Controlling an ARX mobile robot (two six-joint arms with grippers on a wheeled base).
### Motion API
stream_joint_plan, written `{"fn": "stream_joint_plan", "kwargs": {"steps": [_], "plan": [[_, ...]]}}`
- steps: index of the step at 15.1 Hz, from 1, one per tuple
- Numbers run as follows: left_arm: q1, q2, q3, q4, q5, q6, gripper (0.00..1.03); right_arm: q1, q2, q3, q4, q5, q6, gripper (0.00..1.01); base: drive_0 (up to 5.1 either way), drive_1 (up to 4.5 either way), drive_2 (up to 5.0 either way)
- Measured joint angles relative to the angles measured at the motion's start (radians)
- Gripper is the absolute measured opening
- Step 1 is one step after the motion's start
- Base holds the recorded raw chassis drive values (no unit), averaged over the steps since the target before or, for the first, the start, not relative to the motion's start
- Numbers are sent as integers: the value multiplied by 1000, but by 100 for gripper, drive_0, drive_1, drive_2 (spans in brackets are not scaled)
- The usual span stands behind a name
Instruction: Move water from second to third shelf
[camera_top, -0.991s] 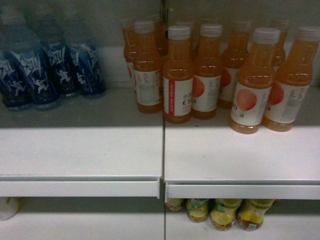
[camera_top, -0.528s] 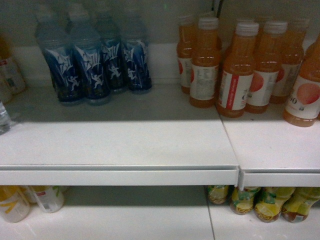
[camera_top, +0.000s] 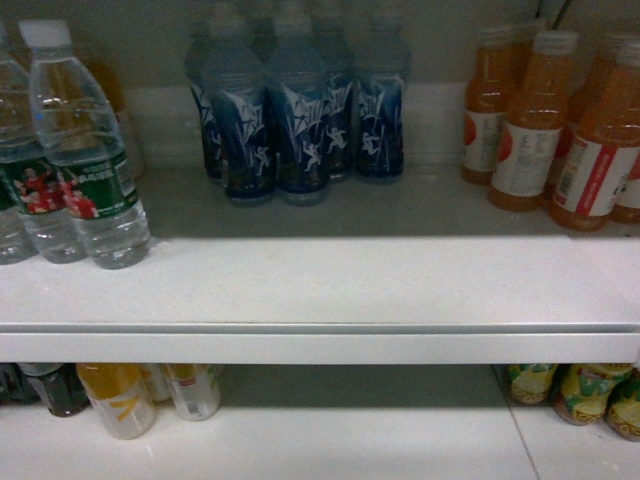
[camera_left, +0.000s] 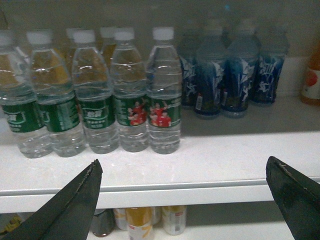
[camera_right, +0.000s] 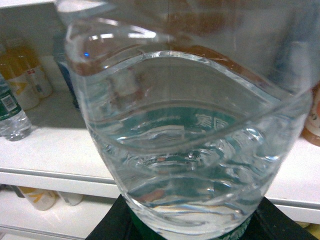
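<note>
Head view shows a white shelf (camera_top: 320, 290) with green-labelled water bottles (camera_top: 85, 150) standing at its left end, a cluster of blue-labelled bottles (camera_top: 300, 115) at the back in the middle, and orange juice bottles (camera_top: 550, 125) to the right; neither arm appears in it. On the shelf below, a yellow-labelled bottle (camera_top: 118, 400) and other drinks stand at the left, and yellow-green bottles (camera_top: 575, 392) at the right. In the left wrist view, the left gripper (camera_left: 190, 200) has its two dark fingers (camera_left: 75, 200) spread wide apart with nothing between them, in front of the shelf edge, facing a row of upright water bottles. The right wrist view is almost filled by the water (camera_right: 190, 140), a clear ribbed bottle very close to the lens, with green label showing through it. The right gripper (camera_right: 192, 227) appears only as dark shapes at the bottom edge, under the bottle; it holds the bottle.
</note>
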Motion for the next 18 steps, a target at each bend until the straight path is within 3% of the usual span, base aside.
{"fn": "stream_joint_plan", "kwargs": {"steps": [18], "plan": [[0, 0, 0, -1, -1, 0, 98, -1, -1, 0, 0, 3, 0, 37, -497, 245, 245]]}}
